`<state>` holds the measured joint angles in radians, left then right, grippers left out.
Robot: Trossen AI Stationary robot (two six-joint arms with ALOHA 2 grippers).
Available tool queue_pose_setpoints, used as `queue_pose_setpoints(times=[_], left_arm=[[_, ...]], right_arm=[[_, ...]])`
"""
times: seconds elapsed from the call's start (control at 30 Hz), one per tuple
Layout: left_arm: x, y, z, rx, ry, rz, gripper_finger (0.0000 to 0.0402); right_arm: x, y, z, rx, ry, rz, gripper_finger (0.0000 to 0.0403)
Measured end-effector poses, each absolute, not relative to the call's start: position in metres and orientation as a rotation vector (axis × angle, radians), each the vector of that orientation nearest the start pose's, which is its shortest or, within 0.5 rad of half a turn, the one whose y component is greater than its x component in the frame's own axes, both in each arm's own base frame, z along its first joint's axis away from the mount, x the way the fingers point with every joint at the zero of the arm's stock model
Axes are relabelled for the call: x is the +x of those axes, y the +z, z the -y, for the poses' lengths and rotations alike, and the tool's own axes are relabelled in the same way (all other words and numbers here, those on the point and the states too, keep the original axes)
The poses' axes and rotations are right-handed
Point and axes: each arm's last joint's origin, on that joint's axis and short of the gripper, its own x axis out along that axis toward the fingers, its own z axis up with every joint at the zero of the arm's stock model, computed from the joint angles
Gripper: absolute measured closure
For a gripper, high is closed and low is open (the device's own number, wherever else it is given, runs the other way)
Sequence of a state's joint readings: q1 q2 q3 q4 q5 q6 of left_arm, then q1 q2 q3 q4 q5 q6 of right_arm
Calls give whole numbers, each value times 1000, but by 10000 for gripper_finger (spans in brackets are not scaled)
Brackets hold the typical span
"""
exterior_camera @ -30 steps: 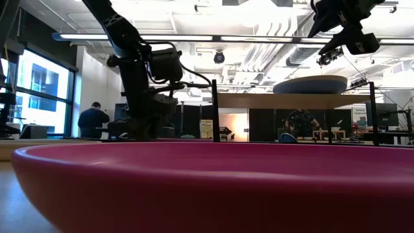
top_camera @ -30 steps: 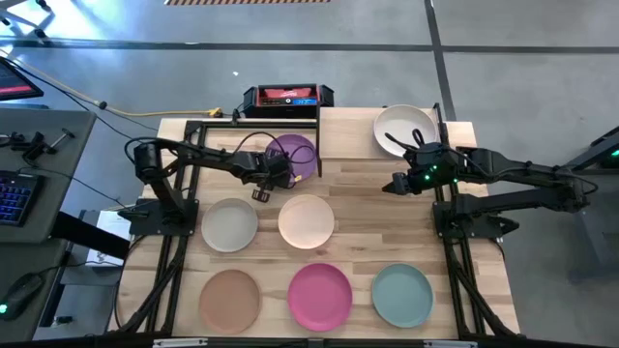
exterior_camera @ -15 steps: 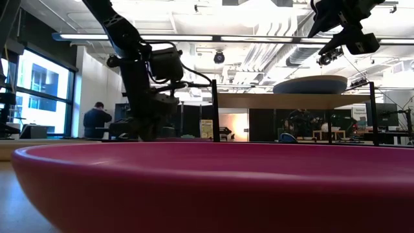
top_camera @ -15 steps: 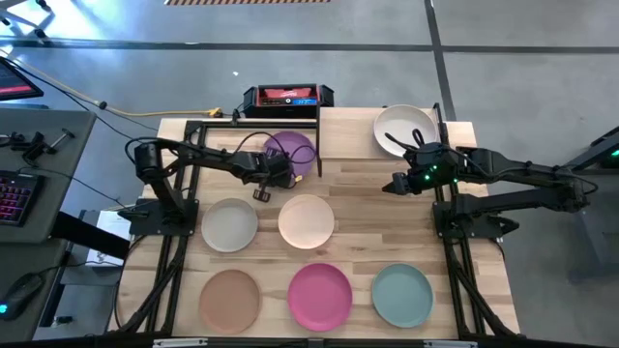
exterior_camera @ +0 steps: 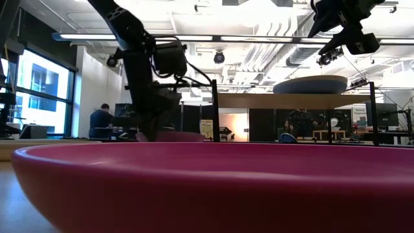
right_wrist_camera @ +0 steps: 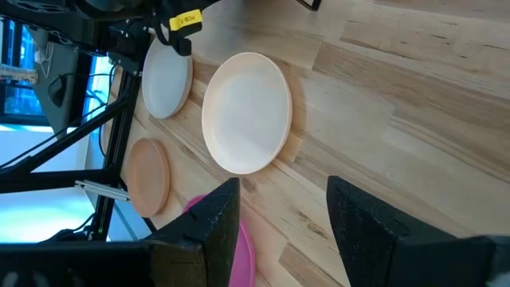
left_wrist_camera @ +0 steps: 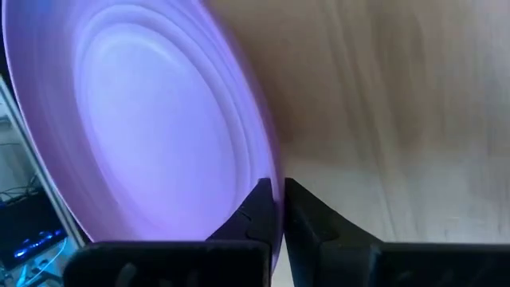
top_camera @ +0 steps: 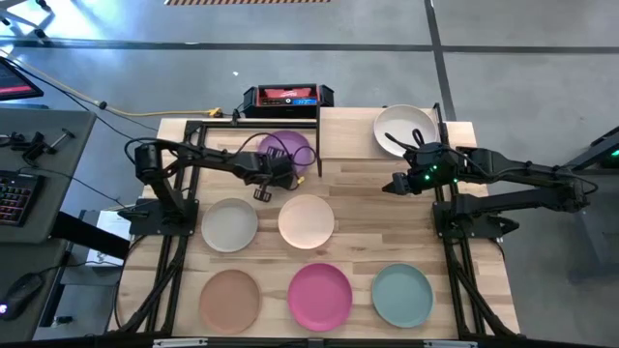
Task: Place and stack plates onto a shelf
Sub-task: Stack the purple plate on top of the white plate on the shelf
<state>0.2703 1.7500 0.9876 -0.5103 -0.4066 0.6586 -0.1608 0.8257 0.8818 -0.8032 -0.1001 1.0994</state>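
The purple plate (top_camera: 287,152) sits at the table's far middle, left of the shelf (top_camera: 353,135). My left gripper (top_camera: 280,172) is shut on its near rim. A cream plate (top_camera: 404,130) lies on the shelf; in the low view the plate on the shelf (exterior_camera: 310,84) looks blue from the side. Grey-beige (top_camera: 229,224), peach (top_camera: 307,220), terracotta (top_camera: 230,298), magenta (top_camera: 320,295) and teal (top_camera: 402,295) plates lie flat on the table. My right gripper (top_camera: 395,184) hangs open above the table, in front of the shelf, holding nothing. My left gripper pinches the purple plate's near rim (left_wrist_camera: 269,171) between its two fingers, one finger (left_wrist_camera: 256,211) on the plate's upper face and one (left_wrist_camera: 311,219) outside, below the rim. The fingers slant down from the table's left. The plate is tilted, and whether its far edge is on the table does not show.
The shelf's black posts (top_camera: 319,135) stand right beside the purple plate. A black and red box (top_camera: 287,97) sits at the table's far edge. In the low view the magenta plate's rim (exterior_camera: 207,181) fills the foreground.
My left gripper has shut on the purple plate's near rim and risen a little. The plate's held edge has come up with it and now shows above the magenta rim in the low view.
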Motion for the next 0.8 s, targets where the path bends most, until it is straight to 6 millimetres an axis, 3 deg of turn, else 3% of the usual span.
queue_pose_setpoints(times=[0.23,0.47,0.8], left_arm=[[304,165,-94,645,147,-1505,400],[293,183,-91,569,187,-1543,400],[267,237,-78,563,269,-1414,400]], right_arm=[[152,306,22,1135,-460,-639,235],[152,306,22,1118,-453,-642,235],[151,305,22,1074,-438,-651,235]])
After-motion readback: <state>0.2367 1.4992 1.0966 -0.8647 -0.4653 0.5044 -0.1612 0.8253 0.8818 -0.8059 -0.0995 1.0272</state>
